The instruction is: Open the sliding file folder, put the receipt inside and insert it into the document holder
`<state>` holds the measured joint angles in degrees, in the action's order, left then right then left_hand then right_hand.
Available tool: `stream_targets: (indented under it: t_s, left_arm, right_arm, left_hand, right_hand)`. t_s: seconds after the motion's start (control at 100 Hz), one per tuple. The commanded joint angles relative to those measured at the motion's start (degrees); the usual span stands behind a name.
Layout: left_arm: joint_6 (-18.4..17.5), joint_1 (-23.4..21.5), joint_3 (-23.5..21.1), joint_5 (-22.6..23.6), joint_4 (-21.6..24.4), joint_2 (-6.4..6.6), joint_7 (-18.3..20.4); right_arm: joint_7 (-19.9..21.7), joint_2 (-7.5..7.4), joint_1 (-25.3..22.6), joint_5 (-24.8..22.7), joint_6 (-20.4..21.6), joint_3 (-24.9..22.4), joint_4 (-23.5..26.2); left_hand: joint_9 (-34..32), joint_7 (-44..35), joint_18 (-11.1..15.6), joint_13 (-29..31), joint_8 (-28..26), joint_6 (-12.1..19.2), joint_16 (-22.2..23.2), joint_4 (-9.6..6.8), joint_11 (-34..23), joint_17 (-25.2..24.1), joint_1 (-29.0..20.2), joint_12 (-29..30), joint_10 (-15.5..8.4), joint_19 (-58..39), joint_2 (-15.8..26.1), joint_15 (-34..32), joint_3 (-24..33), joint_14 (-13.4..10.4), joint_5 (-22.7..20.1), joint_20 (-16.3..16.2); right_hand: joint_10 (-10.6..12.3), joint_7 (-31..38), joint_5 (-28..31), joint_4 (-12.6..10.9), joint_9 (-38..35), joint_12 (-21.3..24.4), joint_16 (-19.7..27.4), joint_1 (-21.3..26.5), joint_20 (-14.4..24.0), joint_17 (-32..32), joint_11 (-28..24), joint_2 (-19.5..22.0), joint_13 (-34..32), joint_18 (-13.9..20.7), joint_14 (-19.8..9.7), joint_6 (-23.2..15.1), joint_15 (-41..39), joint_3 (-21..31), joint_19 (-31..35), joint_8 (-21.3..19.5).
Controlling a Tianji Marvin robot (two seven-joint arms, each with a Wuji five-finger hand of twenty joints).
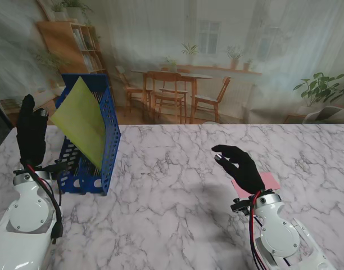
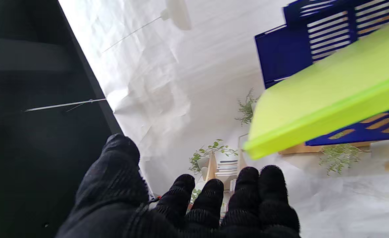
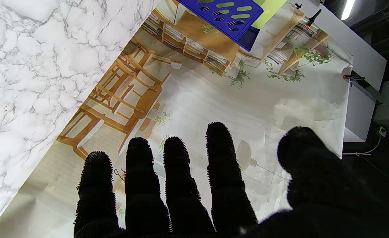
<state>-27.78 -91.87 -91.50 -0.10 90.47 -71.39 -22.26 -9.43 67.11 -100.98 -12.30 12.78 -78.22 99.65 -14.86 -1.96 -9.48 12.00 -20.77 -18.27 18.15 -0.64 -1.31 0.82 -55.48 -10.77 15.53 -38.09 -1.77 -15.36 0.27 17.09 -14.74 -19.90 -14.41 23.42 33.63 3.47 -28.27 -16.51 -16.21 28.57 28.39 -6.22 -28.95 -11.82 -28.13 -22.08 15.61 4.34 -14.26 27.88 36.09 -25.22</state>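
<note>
From the stand, the left hand [image 1: 31,136] is raised with fingers straight and apart, holding nothing, just left of the blue document holder [image 1: 99,152] where the green file folder [image 1: 82,121] leans. The right hand [image 1: 239,166] hovers empty, loosely spread, over the pink receipt [image 1: 270,181] on the tabletop [image 1: 172,197]. Both wrist views show spread, empty fingers, the left wrist with the folder just beyond them.

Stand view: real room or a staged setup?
Likely a staged lab rig: the dining-room scene is a printed backdrop, creased, with its edge clamped in the right wrist view; a marble-pattern table holds a blue document holder.
</note>
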Motion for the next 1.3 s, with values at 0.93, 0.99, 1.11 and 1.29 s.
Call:
stream_targets:
  t_s: [0.93, 0.99, 1.11, 1.29]
  left_arm:
    - [9.64, 5.88, 9.16, -5.01, -8.54, -1.14, 1.73]
    - [10.17, 6.39, 9.72, -4.95, -9.33, -1.29, 1.38]
    - [11.1, 7.28, 10.51, -5.52, -10.88, -1.61, 0.92]
    - [12.18, 8.34, 11.01, -5.78, -13.01, -1.86, 0.71]
  right_arm:
    - [-0.3, 0.12, -0.57, -0.25, -0.15, 0.0, 0.35]
    - [-0.35, 0.13, -0.63, -0.24, -0.09, -0.06, 0.37]
    - [-0.41, 0.15, -0.71, -0.16, -0.1, -0.13, 0.41]
    - [-0.32, 0.13, -0.66, -0.13, -0.09, -0.15, 0.32]
  left_hand:
    - [-8.19, -3.12, 4.78, 5.96, -1.85, -2.39, 2.56, 0.77, -1.55, 5.19, -7.67, -5.61, 1.6, -7.51, 1.78, -4.56, -0.76, -1.41, -5.05, -3.21]
    - [-8.08, -3.06, 4.75, 5.91, -1.8, -2.32, 2.55, 0.78, -1.49, 5.11, -7.68, -5.62, 1.61, -7.54, 1.8, -4.59, -0.86, -1.42, -4.9, -3.23]
    - [-8.19, -3.08, 4.93, 5.96, -1.76, -2.16, 2.52, 0.79, -1.52, 5.13, -7.69, -5.67, 1.49, -7.65, 1.89, -4.66, -0.95, -1.58, -4.95, -3.28]
    - [-8.31, -3.14, 4.9, 6.06, -1.68, -2.02, 2.51, 0.77, -1.53, 5.18, -7.73, -5.73, 1.51, -7.94, 1.78, -4.81, -0.99, -1.53, -4.98, -3.42]
  right_hand:
    - [0.12, 0.75, 0.16, 0.82, -1.07, -0.36, -0.25, -1.85, -1.65, 0.95, -0.56, 1.01, -1.22, 0.08, -1.33, -1.38, 1.63, 0.09, 2.6, 0.33]
    - [0.04, 0.76, 0.17, 0.8, -1.25, -0.41, -0.24, -1.8, -1.71, 0.96, -0.62, 1.03, -1.17, 0.02, -1.33, -1.41, 1.65, 0.1, 2.66, 0.32]
    - [0.02, 0.77, 0.22, 0.8, -1.3, -0.44, -0.25, -1.77, -1.83, 1.0, -0.6, 1.03, -1.25, 0.16, -1.3, -1.28, 1.63, 0.07, 2.78, 0.32]
    - [-0.04, 0.76, 0.26, 0.79, -1.52, -0.51, -0.27, -1.78, -1.98, 1.0, -0.67, 1.11, -1.35, 0.11, -1.27, -1.3, 1.58, 0.05, 2.97, 0.31]
